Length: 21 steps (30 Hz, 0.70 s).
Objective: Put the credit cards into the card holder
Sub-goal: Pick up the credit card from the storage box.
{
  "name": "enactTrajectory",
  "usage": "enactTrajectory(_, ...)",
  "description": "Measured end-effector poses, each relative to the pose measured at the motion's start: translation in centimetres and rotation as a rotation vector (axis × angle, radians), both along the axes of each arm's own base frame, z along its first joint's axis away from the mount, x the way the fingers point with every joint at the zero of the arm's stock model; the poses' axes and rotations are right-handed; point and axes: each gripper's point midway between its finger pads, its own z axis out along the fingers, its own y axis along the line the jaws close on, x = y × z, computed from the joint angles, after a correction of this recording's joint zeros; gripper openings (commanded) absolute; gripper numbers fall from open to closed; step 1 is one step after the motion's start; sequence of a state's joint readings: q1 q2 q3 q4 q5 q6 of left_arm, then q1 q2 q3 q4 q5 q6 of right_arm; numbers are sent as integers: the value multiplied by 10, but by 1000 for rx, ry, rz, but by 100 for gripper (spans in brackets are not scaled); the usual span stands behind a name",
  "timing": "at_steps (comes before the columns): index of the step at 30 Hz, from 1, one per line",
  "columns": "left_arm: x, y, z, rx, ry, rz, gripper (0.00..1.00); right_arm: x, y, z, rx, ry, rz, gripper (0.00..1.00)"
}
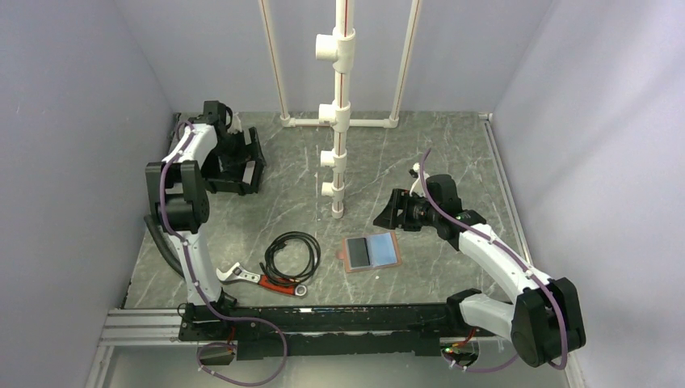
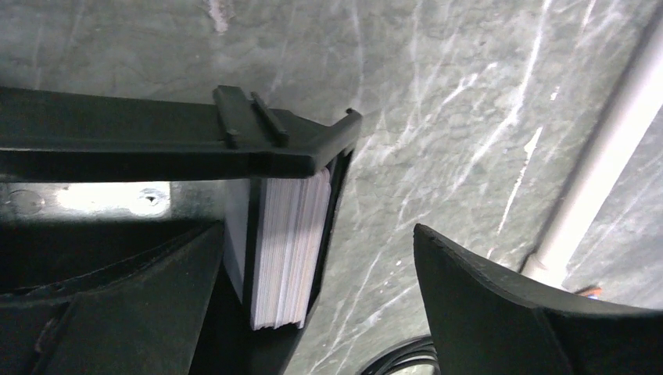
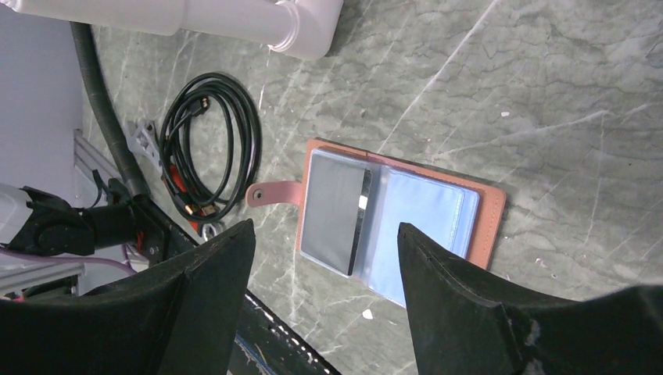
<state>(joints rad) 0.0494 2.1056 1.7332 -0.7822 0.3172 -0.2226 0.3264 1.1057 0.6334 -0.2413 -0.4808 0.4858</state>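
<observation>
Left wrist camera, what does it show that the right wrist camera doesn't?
Only the left wrist view: a stack of white cards standing on edge in a black bin. Only the right wrist view: the open brown wallet, one half dark grey, one pale blue, lying flat. Both: the grey marbled table and white pipes.

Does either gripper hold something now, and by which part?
Nothing is held. The left gripper stands open at the credit cards in the black bin; the right gripper, also open, points at the card holder.
</observation>
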Motion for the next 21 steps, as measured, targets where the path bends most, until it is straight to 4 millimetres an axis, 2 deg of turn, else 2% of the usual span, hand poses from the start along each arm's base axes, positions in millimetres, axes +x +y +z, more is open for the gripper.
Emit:
enactTrajectory(10,-3,-9,-2,-105,-4,-17,80,0,0,0,8,4,2,69)
enactTrajectory(15,-5,-6,-4,-114,3,-8,64,-3,0,-2,13,13,9,69)
enactTrajectory(21,-8,-7,-1,-125,2,-12,55,-3,-1,-3,13,14,7,69)
